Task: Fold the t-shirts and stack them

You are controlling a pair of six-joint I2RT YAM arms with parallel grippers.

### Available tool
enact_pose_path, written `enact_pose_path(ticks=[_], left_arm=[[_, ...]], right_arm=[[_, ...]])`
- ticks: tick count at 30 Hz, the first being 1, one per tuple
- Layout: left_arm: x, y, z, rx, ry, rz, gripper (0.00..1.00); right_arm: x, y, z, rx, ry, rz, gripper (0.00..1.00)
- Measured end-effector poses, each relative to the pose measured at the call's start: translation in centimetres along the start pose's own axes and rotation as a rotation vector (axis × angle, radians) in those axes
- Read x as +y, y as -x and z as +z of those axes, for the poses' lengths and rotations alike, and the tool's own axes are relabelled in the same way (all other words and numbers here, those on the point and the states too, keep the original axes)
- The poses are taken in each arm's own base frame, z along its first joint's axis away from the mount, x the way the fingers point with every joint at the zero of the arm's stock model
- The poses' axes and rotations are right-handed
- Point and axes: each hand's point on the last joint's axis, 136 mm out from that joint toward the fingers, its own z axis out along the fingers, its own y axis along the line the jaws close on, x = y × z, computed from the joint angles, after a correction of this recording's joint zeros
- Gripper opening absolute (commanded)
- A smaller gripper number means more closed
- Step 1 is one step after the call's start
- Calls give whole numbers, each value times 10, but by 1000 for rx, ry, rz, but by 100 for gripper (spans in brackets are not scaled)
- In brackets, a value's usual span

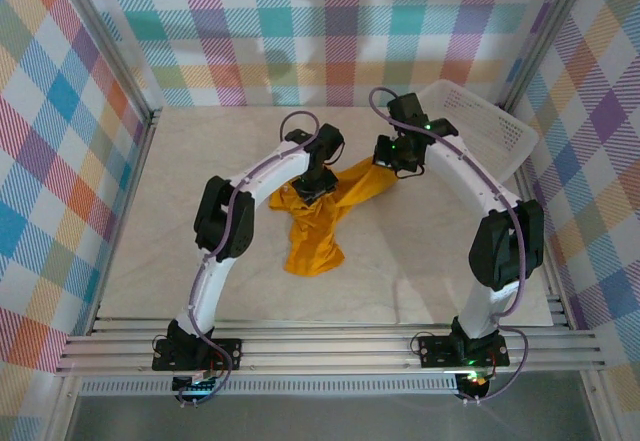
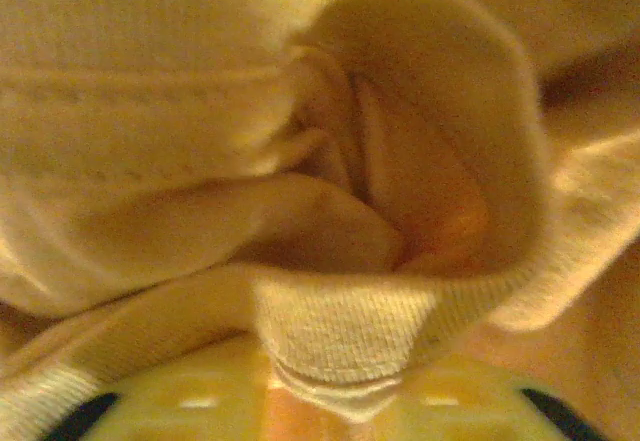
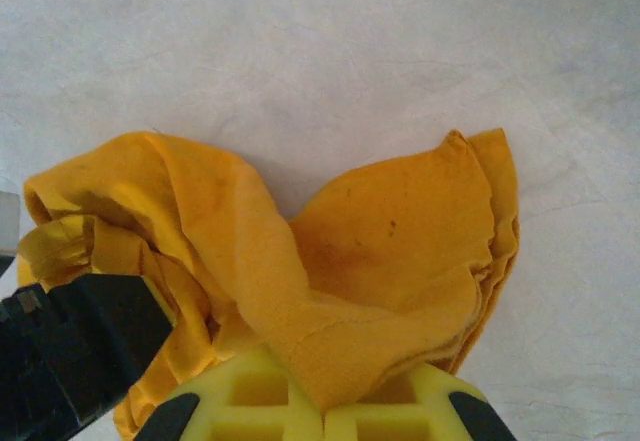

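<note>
I held the t-shirt [image 1: 315,233] with both grippers near the middle of the table [image 1: 170,221]. My left gripper [image 1: 318,183] was closed on a ribbed edge, and my right gripper [image 1: 392,157] was pinched on a bunch of cloth. I think two holds were meant for spreading it flat; the rest lay crumpled below.

Mid-table [image 1: 180,211]: the t-shirt [image 1: 315,231], bunched, trailing toward the near edge. Over its far left part, the left gripper [image 1: 318,183], closed into the cloth. At its far right tip, the right gripper [image 1: 392,154], pinching a fold well above the table. Behind and right of the right gripper, in the far right corner: the basket [image 1: 490,126], apart from the t-shirt.
</note>
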Motion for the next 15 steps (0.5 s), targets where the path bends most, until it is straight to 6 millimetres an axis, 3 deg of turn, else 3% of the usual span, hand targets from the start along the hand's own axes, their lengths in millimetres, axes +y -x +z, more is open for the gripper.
enact_pose_path(ticks=[2,8,11,15], left_arm=[[2,2,2,-11,12,14,1],[15,10,-7,-63,22,30,0],[35,8,-31,-84,2,28,0],[75,16,-82,-130,-104,-25,0]], right_arm=[[-2,-3,3,10,-6,1,0],[-11,-5,5,19,-20,17,0],[-18,-1,5,13,-28,35,0],[-27,5,4,3,-38,54,0]])
